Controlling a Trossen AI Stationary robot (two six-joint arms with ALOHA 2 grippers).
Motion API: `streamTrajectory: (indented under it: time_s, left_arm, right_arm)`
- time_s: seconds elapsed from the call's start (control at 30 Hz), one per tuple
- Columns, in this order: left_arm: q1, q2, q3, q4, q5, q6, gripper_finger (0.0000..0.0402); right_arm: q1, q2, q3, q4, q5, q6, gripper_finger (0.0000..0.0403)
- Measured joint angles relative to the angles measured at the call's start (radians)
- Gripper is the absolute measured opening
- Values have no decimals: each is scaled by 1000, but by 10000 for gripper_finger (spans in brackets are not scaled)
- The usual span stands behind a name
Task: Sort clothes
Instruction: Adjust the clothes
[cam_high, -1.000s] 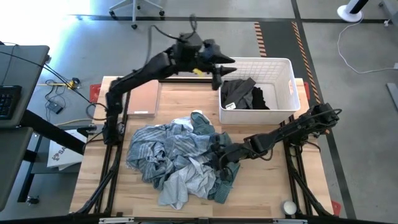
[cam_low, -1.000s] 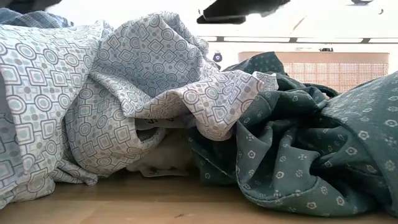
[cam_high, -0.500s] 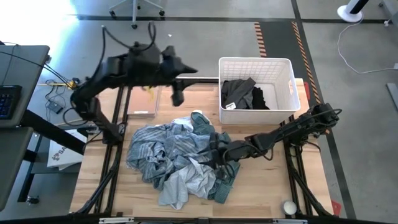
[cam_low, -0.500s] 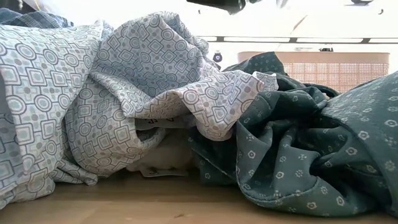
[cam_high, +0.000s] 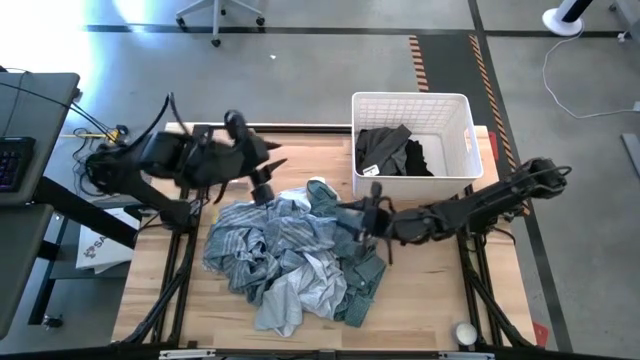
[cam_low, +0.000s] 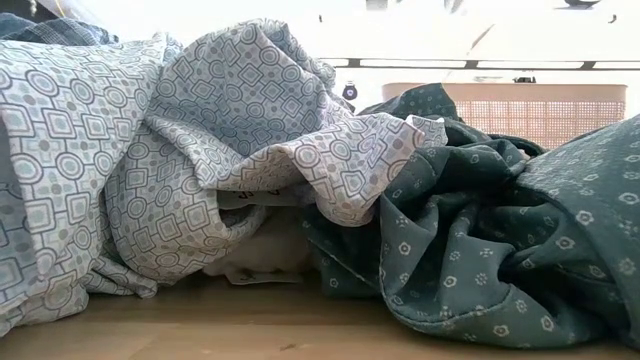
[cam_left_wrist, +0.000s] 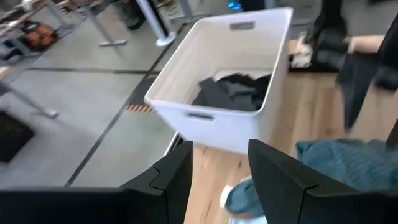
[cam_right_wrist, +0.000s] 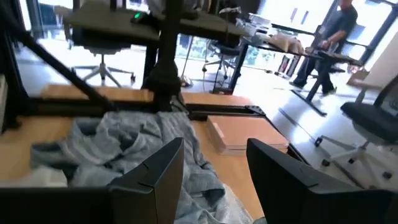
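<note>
A heap of clothes (cam_high: 290, 250) lies on the wooden table: blue-grey striped, white with grey pattern (cam_low: 200, 150) and dark green (cam_low: 480, 230). Black clothes (cam_high: 392, 150) lie in the white basket (cam_high: 462, 120) at the far right. My left gripper (cam_high: 264, 182) is open and empty above the heap's far left edge; its wrist view (cam_left_wrist: 221, 152) looks toward the basket (cam_left_wrist: 186, 93). My right gripper (cam_high: 372, 216) is open and empty over the heap's right edge; its wrist view (cam_right_wrist: 214, 146) looks across the heap (cam_right_wrist: 106, 143).
A flat brown box (cam_right_wrist: 242, 134) lies at the table's far left, partly under my left arm. A white ball (cam_high: 465, 332) sits at the near right corner. Bare wood shows right of the heap and along the near edge. A person (cam_right_wrist: 333, 31) stands far off in the room.
My left gripper has swung from over the basket toward the table's left and is now high above the heap's far left edge. My right gripper has come up off the heap and moved back toward the far right. The heap has kept its shape.
</note>
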Motion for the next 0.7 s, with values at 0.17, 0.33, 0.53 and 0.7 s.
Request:
streamTrajectory:
  time_s: [0.17,0.33,0.53,0.7]
  left_arm:
    - [-102,-133,-222,5,-161,-181,152]
    - [-208,-262,-422,6,-254,-391,152]
    - [-308,-350,-603,9,-319,-606,152]
    - [-361,-357,-705,9,-348,-738,152]
  right_arm:
    - [0,-63,0,-115,-26,140,173]
    - [5,-111,0,-213,-140,138,173]
    - [46,-130,0,-221,-230,141,173]
    - [76,-130,0,-283,-229,219,181]
